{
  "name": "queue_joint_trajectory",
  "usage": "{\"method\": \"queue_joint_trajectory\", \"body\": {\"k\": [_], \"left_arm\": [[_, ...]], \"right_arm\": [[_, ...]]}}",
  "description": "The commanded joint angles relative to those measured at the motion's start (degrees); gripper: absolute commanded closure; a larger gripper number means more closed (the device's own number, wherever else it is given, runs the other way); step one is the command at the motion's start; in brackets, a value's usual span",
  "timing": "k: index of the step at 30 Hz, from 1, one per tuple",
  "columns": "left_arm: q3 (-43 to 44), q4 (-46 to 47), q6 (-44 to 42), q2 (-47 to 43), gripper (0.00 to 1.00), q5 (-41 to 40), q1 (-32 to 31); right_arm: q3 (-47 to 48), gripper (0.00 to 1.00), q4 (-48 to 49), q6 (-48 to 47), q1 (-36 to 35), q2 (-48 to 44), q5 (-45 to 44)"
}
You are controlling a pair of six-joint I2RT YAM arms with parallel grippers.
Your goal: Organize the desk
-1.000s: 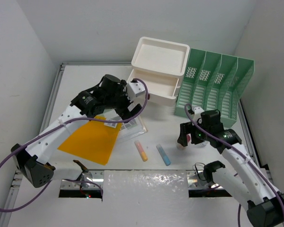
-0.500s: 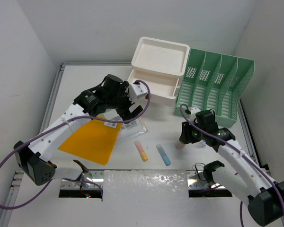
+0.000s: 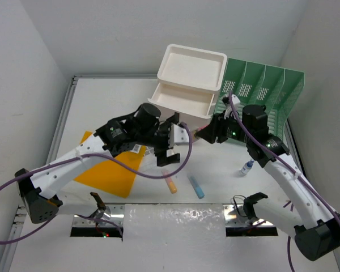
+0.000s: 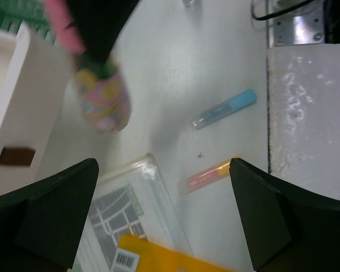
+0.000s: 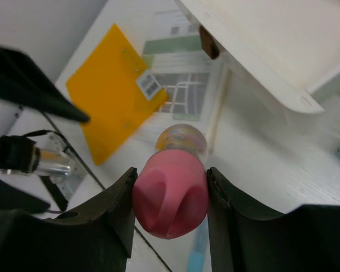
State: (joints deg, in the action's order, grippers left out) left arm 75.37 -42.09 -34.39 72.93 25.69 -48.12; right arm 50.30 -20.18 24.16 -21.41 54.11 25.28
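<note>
Your right gripper (image 5: 170,181) is clamped across the cap of a pink-capped object (image 5: 170,204), so the pastel body pokes out past the fingertips. By my reading, that grip suits dropping it into the white drawer box (image 3: 191,85) at the far edge of the desk (image 3: 102,102), which lies under everything here. The right arm reaches in from the near right corner, its wrist turned left just in front of the drawers. Your left gripper (image 4: 161,164) has its jaws wide and empty. That arm stretches over the yellow folder (image 3: 105,173) and hovers above the clear document sleeve (image 4: 124,215), probably lined up for the pastel body your right gripper holds out
</note>
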Motion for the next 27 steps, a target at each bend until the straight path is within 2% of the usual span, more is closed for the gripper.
{"method": "queue_joint_trajectory", "body": {"k": [1,10,11,12,14,16,18,19,20,21,22,23,24,25,26,27], "left_arm": [[-2.3,8.5,-0.7,-3.0,0.0,-2.0,-4.3],[-3.0,18.7,3.5,1.3,0.02,-16.7,-5.2],[-3.0,19.0,3.5,1.5,0.16,-17.9,-5.2],[-3.0,19.2,3.5,1.5,0.23,-19.4,-5.2],[-3.0,19.1,3.2,1.4,0.34,-20.4,-5.2],[-2.8,19.1,3.1,1.3,0.38,-20.8,-5.2],[-2.4,19.1,3.3,1.3,0.62,-21.8,-5.2],[-1.9,19.1,3.5,1.3,0.77,-22.4,-5.2],[-1.6,19.3,3.7,1.2,1.0,-24.4,-5.2],[-1.5,19.7,3.7,1.0,1.0,-25.3,-5.2],[-0.9,19.8,3.2,0.7,1.0,-25.8,-5.2],[-0.6,19.8,2.3,0.7,1.0,-28.8,-5.2],[-0.3,19.7,0.0,0.8,1.0,-30.3,-5.2],[0.2,19.7,-1.6,1.2,1.0,-31.9,-5.1],[0.3,19.8,-3.7,1.5,1.0,-35.7,-5.1],[0.3,20.9,-8.4,2.0,1.0,-37.5,-4.6]], "right_arm": [[2.0,1.0,12.3,8.0,-1.3,2.2,7.6],[4.0,1.0,21.8,14.8,-4.6,5.1,12.0],[4.3,1.0,21.3,14.6,-4.7,5.0,11.7],[4.5,1.0,21.2,14.6,-4.8,4.9,11.6],[4.0,1.0,22.3,15.7,-4.7,4.7,12.1],[3.0,1.0,25.8,18.4,-4.7,4.9,13.7],[3.0,1.0,25.8,18.1,-4.8,4.9,13.9],[3.0,1.0,25.2,17.6,-4.8,4.9,13.7],[3.3,1.0,24.4,16.9,-4.8,4.9,13.4],[3.6,1.0,22.5,16.4,-4.8,4.8,13.2],[4.4,0.93,21.0,14.8,-4.8,4.7,12.3],[5.0,0.72,19.3,13.7,-4.7,4.6,11.5],[7.2,0.48,13.1,12.2,-4.7,3.9,9.5],[8.8,0.19,8.7,7.7,-4.6,3.3,2.3],[10.5,0.05,5.0,5.4,-4.7,2.5,-2.1],[13.1,0.01,-0.8,1.6,-4.6,0.1,-6.6]]}}
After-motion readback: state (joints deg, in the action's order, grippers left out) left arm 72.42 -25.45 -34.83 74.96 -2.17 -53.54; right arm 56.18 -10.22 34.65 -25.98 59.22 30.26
